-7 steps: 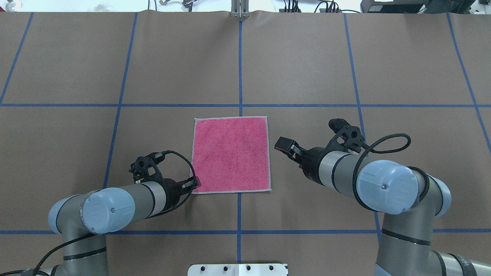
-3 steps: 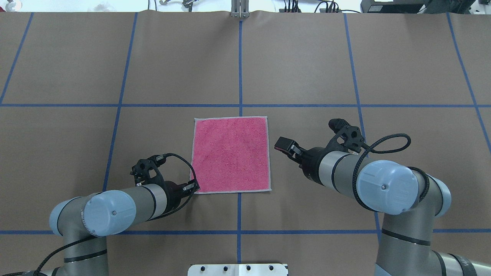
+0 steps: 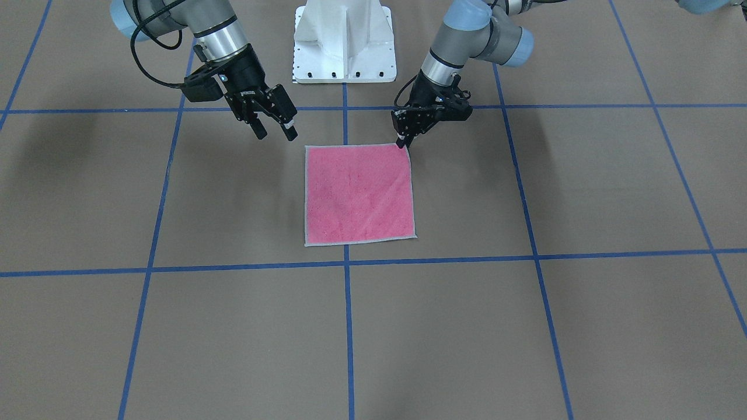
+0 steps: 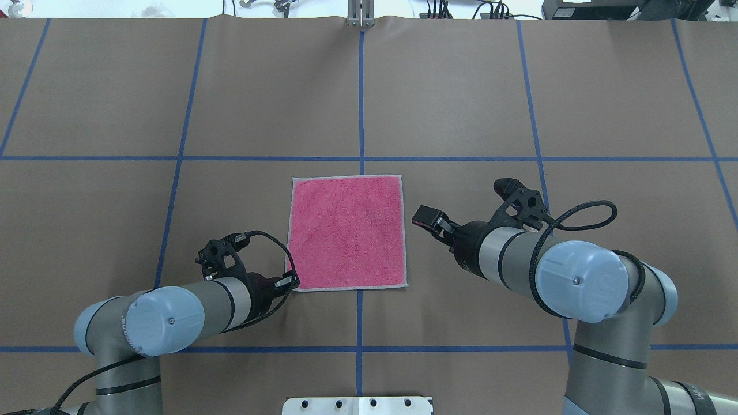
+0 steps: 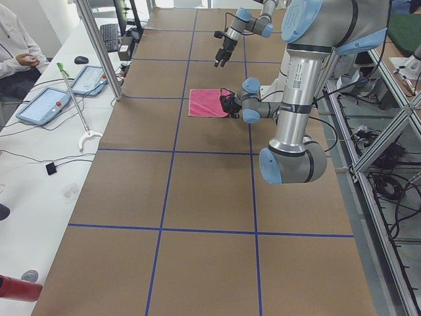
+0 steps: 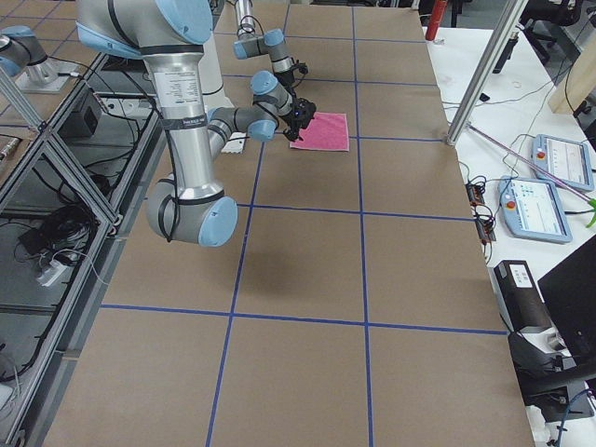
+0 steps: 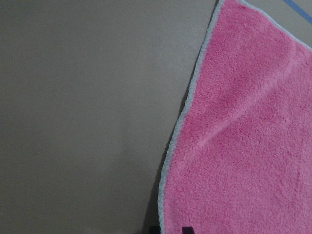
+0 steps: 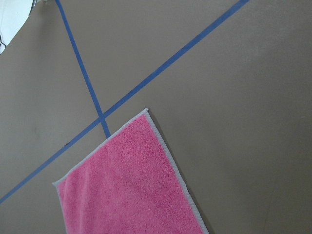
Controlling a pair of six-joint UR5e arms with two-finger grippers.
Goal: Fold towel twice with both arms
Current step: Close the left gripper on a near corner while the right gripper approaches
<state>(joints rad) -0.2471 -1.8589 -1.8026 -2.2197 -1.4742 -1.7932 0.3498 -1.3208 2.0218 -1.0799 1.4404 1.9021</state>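
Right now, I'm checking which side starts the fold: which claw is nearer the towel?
Left. The left claw sits right at the corner of the towel nearest the robot on its left side; the right claw hangs open, off the towel's right edge, clearly apart from it.

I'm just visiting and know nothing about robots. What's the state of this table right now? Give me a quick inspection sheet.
Surface: brown table cover marked with blue tape lines.
Job's things: towel lies flat, pink face up, unfolded.
Clutter: nothing seen.
Grippers: left gripper at the towel's corner, grip unclear; right gripper open, apart from the towel.
Cables: black cable loops at each wrist.
Surroundings: white pedestal; side bench with tablets.
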